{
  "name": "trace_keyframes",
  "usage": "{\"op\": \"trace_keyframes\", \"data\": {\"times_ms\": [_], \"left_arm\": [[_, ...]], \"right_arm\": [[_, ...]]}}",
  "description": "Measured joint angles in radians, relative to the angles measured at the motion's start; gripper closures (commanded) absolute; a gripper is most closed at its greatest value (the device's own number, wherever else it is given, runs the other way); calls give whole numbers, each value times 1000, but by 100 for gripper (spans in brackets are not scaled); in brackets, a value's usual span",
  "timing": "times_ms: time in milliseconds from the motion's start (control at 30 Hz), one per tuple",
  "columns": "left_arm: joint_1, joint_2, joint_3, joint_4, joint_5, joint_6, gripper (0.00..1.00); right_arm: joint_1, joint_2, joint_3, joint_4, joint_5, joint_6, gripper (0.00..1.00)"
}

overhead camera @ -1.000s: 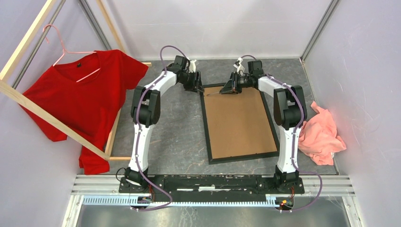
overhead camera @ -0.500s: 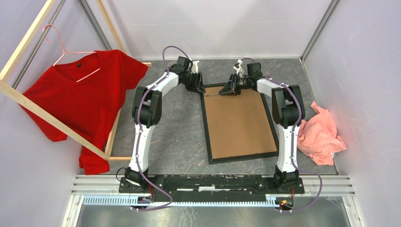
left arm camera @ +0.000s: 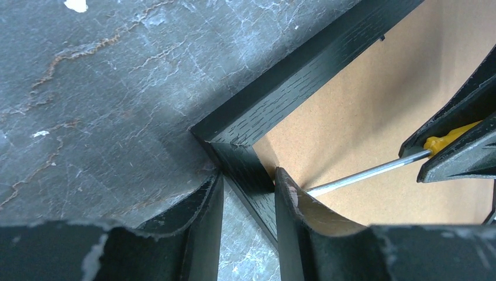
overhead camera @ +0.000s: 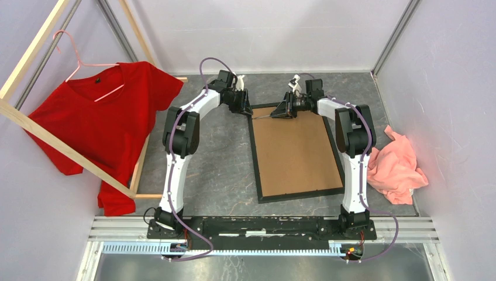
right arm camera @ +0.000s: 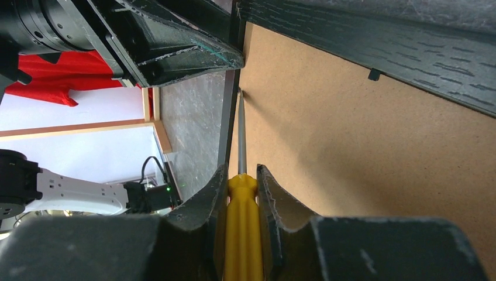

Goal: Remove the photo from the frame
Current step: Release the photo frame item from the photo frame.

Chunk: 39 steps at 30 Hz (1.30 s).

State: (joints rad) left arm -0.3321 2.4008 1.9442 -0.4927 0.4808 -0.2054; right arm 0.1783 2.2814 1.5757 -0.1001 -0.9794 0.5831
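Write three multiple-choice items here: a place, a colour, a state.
1. Where is the screwdriver's tip?
A) at the frame's far-left corner
B) at its near-right corner
C) off the frame entirely
2. What colour is the screwdriver's handle?
A) blue
B) yellow
C) green
3. How does the frame lie?
A) standing upright
B) glass up
C) flat, backing board up

Answers:
1 A, the right wrist view shows the tip at that corner.
2 B, yellow shows in the right end effector's grip.
3 C, the brown board faces the top camera.
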Motion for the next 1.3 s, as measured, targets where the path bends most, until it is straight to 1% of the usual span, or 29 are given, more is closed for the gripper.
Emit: {"op": "trace_keyframes", "data": {"times_ms": [400,567,767,1033,1200,1300], "left_arm": [[0,-43,-93,95,0,-12,72],[-1,-67,-137,123,-3,-12,76],[-1,-74,-153,140,-3,-13,81],[0,-105,-203,156,-15,-14,89],[2,-121,-229,162,-20,-14,97],[2,-124,-234,164,-21,-14,98]], "right_arm": [[4,16,0,24,-22,17,100],[3,34,4,36,-50,23,100],[3,48,13,45,-70,26,100],[11,73,25,64,-108,31,100],[19,80,31,69,-117,34,100],[21,91,44,68,-126,41,100]]}}
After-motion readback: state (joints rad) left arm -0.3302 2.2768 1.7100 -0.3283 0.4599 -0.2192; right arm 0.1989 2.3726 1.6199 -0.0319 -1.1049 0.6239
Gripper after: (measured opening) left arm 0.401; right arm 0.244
